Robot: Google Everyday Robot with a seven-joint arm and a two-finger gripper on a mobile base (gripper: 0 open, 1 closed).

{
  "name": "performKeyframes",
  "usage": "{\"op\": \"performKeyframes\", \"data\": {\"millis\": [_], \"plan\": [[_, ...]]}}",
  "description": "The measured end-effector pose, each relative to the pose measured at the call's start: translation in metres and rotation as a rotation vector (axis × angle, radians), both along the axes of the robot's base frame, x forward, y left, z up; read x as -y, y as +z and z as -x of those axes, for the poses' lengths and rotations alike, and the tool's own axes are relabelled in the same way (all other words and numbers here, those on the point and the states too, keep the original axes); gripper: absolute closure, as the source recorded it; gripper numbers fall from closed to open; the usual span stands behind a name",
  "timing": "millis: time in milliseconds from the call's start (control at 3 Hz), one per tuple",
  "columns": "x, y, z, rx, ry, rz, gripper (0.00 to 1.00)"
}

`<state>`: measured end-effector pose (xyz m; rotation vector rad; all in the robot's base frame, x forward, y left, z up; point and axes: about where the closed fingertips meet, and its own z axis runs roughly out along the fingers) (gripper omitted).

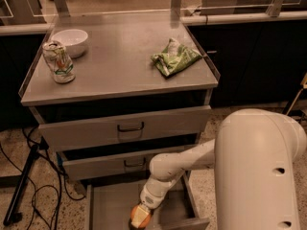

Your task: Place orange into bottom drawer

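1. Bottom drawer (112, 202): lowest of three under the table (120, 66), pulled out toward the camera, grey floor showing.
2. Tool (140, 216): down inside the bottom drawer, below the table's front edge and a little right of its middle. Clamped on the orange (139, 221), with a pale finger crossing the fruit's upper part.
3. Orange: at the tool's tip, within the drawer's walls, near the drawer's front. Cannot tell if it touches the floor of the drawer.
4. Arm (184, 161): white, reaches from the robot's body (259, 171) at the table's lower right, bends at an elbow in front of the middle drawer (112, 164), then points down into the bottom drawer.
5. Middle drawer: slightly out, dark bar handle. Top drawer (124, 128): also slightly out, same handle.
6. On the table: white bowl (72, 41) at the back left corner; dented can (58, 62) just in front of it, upright with a lean; crumpled green bag (175, 57) at the right side.
7. Black cables (29, 195) on the floor left of the table.
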<state>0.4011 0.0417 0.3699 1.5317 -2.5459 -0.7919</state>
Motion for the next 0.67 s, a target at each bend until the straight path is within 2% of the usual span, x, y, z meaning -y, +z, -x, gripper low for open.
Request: {"op": "performKeyframes", "data": {"millis": [333, 667], "plan": [[-0.005, -0.015, -0.021, 0.016, -0.049, -0.035, 1.00], [-0.004, -0.030, -0.036, 0.016, -0.111, -0.028, 1.00]]}}
